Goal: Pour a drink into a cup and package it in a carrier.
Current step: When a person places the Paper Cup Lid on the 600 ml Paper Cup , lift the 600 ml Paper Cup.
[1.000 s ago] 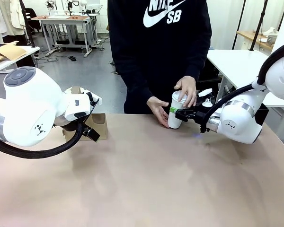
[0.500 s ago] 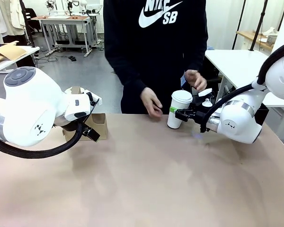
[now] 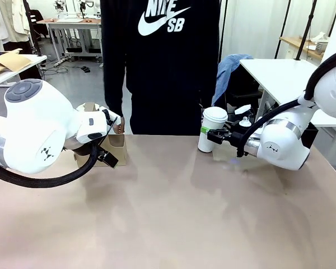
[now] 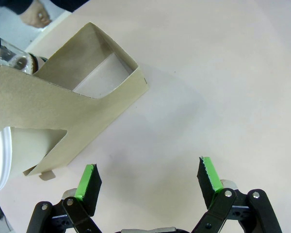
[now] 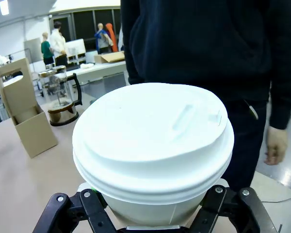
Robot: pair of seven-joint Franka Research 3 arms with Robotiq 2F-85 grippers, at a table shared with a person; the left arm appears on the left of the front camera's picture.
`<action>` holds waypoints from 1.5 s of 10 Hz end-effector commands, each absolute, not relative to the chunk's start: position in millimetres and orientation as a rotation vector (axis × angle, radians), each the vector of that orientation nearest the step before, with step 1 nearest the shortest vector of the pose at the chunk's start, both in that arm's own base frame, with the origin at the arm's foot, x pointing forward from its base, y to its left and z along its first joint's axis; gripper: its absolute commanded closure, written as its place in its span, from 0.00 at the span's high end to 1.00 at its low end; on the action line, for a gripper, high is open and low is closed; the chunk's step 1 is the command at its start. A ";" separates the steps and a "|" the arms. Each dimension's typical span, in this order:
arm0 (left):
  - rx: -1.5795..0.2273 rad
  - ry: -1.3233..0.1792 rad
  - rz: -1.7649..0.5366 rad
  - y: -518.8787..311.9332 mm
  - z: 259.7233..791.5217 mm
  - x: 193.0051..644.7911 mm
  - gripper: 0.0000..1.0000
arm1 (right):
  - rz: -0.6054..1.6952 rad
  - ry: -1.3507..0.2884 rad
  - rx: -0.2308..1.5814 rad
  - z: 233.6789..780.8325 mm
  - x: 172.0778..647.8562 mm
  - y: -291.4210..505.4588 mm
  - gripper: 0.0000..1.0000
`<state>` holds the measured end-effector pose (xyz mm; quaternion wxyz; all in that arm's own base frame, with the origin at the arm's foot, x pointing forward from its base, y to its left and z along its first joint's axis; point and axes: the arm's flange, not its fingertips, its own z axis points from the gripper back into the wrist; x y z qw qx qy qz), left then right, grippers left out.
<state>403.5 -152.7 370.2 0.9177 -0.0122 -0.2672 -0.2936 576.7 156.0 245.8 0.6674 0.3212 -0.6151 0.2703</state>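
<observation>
Person's hand [image 5: 276, 144] left cup [image 3: 214, 131]; upright, lid [image 3: 215, 114] up, in R gripper [image 3: 211, 136]

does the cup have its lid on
On: a white dome lid caps the cup, which the right gripper holds upright.

A tan bench [image 3: 173, 218] fronts a grey floor [image 3: 101, 89]; a white table [image 3: 274, 75] stands at right, and a metal-legged worktable [image 3: 73, 23] far back left.
</observation>
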 end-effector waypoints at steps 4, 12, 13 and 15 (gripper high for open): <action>-0.027 -0.550 -0.603 -152.0 370.4 403.5 1.00 | 0.621 -1.397 0.721 250.6 577.4 158.3 0.81; -0.027 -0.550 -0.603 -152.0 370.4 403.5 1.00 | 0.614 -1.383 0.727 246.1 577.6 156.7 0.81; -0.027 -0.550 -0.603 -152.0 370.4 403.5 1.00 | 0.604 -1.372 0.730 246.1 576.2 156.8 0.81; -0.027 -0.550 -0.603 -152.0 370.4 403.5 1.00 | 0.608 -1.385 0.725 244.3 576.1 155.4 0.81</action>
